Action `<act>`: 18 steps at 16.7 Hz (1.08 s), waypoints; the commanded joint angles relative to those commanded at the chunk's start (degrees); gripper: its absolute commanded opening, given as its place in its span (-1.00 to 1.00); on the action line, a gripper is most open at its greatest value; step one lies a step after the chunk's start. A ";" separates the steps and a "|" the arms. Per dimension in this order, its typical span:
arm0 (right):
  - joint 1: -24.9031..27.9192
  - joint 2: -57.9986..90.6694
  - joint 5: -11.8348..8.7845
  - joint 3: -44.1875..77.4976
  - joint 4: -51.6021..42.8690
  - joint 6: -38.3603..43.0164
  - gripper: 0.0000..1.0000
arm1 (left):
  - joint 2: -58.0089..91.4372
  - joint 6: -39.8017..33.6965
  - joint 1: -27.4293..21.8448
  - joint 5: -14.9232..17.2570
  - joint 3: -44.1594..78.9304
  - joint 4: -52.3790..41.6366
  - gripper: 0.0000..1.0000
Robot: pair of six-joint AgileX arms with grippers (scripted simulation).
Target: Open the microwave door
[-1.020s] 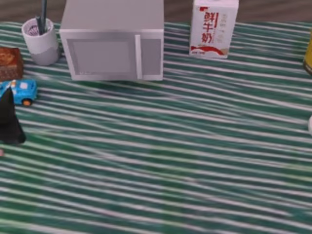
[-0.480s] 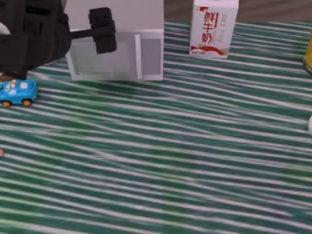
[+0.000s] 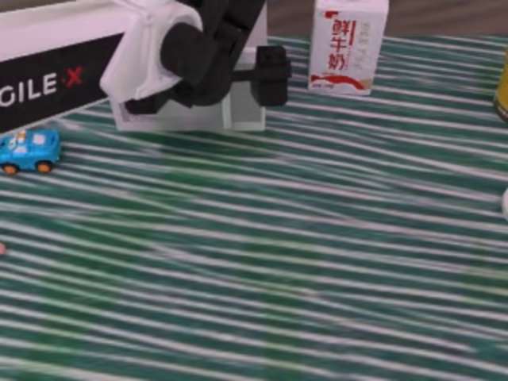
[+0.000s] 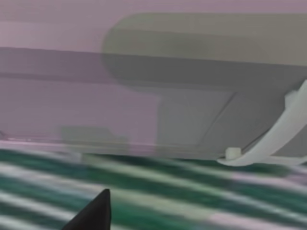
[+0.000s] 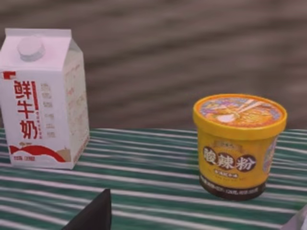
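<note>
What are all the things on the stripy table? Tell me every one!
microwave: one, light grey, far left part of the table, mostly hidden under the arm in the top view.
microwave door: one, grey with a white bar handle, looks closed.
milk carton: one, white with red characters, far edge, right of the microwave.
toy car: one, blue, left edge, nearer than the microwave.
noodle cup: one, yellow, at the right edge.
tablecloth: one, green and white stripes, over the table.
left arm: one, white and black, reaching across the microwave; its left claw is black, by the microwave's right end.
right arm: not in the top view.
</note>
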 joint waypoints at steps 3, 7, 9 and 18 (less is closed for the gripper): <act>0.00 0.00 0.00 0.00 0.00 0.00 1.00 | 1.34 -0.35 -0.47 -0.31 1.06 -0.60 1.00; 0.00 0.00 0.00 0.00 0.00 0.00 1.00 | 1.41 -0.19 -0.17 -0.15 0.98 -0.31 1.00; 0.00 0.00 0.00 0.00 0.00 0.00 1.00 | 3.63 0.47 0.40 0.25 1.91 1.47 1.00; 0.00 0.00 0.00 0.00 0.00 0.00 1.00 | 13.89 3.04 3.33 2.12 5.19 9.00 1.00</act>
